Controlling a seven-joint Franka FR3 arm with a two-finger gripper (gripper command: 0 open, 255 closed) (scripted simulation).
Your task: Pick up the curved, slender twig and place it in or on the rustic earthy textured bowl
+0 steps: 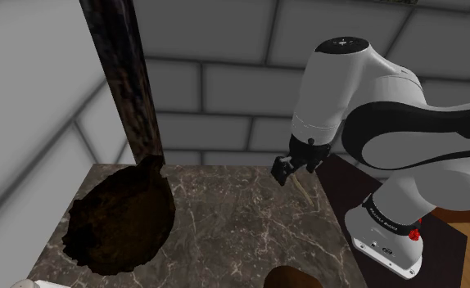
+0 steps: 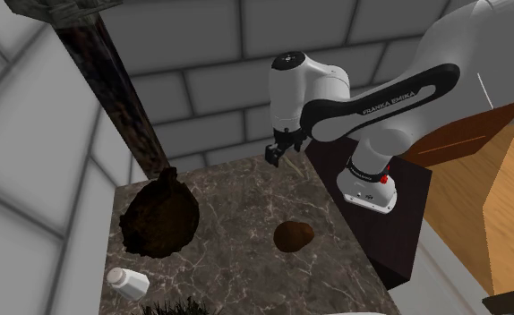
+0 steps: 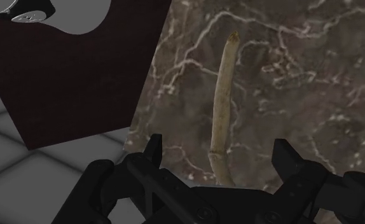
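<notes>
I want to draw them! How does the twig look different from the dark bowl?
The twig is thin and long; the bowl is wide and round. The twig is pale tan; the bowl is very dark brown. The twig lies between the open gripper's fingers; the bowl sits away, beside a dark post. Both are on the marbled tabletop.

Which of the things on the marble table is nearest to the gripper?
The pale slender twig: it lies just under the open gripper, in line between its fingers. The dark bowl, the brown lump and the white bottle lie farther off.
</notes>
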